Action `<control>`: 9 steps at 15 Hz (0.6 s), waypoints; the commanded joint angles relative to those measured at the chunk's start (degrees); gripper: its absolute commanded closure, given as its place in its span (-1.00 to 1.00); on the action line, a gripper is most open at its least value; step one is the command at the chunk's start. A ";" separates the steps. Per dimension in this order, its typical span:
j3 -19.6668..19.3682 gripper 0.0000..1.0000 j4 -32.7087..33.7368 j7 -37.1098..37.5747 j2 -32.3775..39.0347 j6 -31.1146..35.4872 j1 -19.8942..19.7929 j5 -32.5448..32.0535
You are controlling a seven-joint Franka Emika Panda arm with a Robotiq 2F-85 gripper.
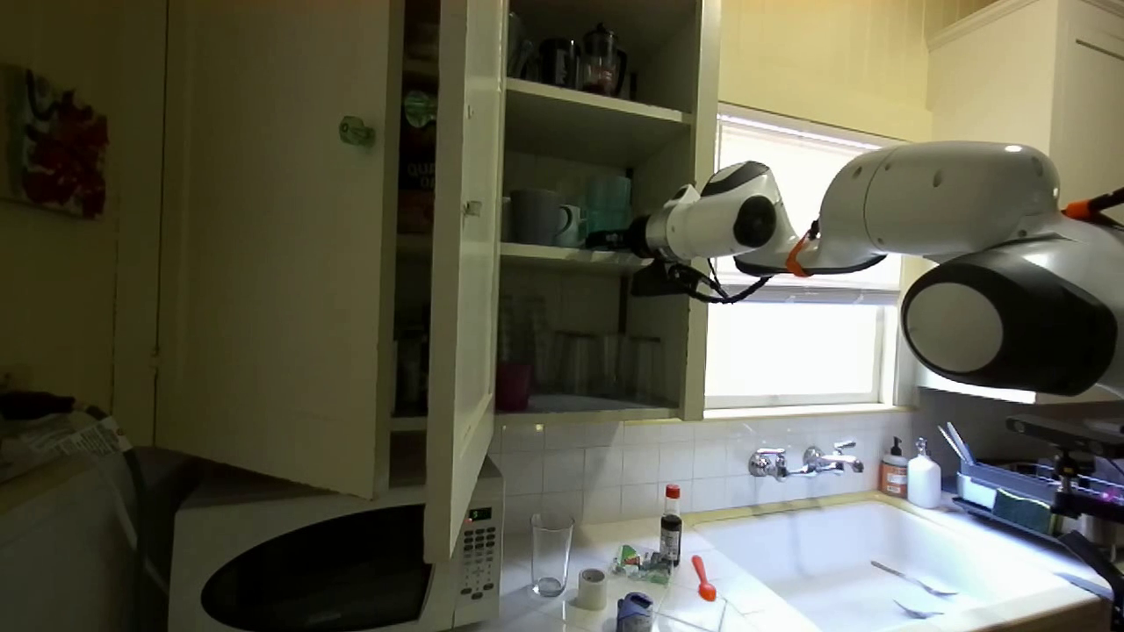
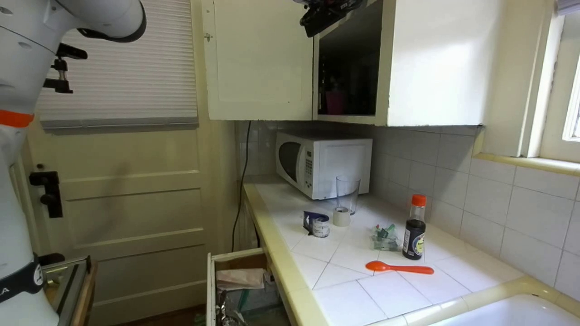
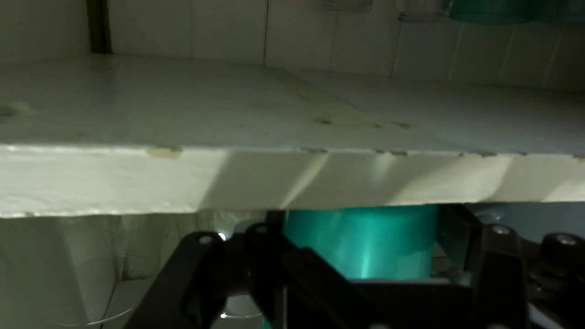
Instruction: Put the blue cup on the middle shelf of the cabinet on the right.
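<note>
The cabinet (image 1: 705, 351) stands with its door (image 1: 465, 290) swung open; its side wall (image 2: 435, 63) also shows. In the wrist view, which stands upside down, the blue cup (image 3: 365, 251) sits between both fingers of my gripper (image 3: 361, 224), which are opening. The cup is beyond the front edge of the middle shelf (image 3: 114, 180); that edge hides its base, so I cannot tell whether it touches the board. In an exterior view my gripper (image 1: 606, 239) is at the middle shelf (image 1: 537, 252); turquoise tumblers (image 1: 608, 197) show behind it, and I cannot tell which is between my fingers.
A grey mug (image 1: 534, 218) and a white mug (image 1: 571, 226) stand left on the middle shelf. Clear glasses (image 1: 584, 360) and a pink cup (image 1: 514, 386) are below, dark glassware (image 1: 562, 63) above. Clear glasses (image 3: 68, 274) stand beside my fingers. The cabinet post borders the arm.
</note>
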 commanded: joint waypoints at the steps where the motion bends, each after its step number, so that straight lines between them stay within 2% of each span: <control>1: -4.41 -1.00 1.39 4.04 1.30 2.89 2.46 0.18; 9: -10.63 -1.00 1.26 8.05 0.96 3.57 7.82 -0.77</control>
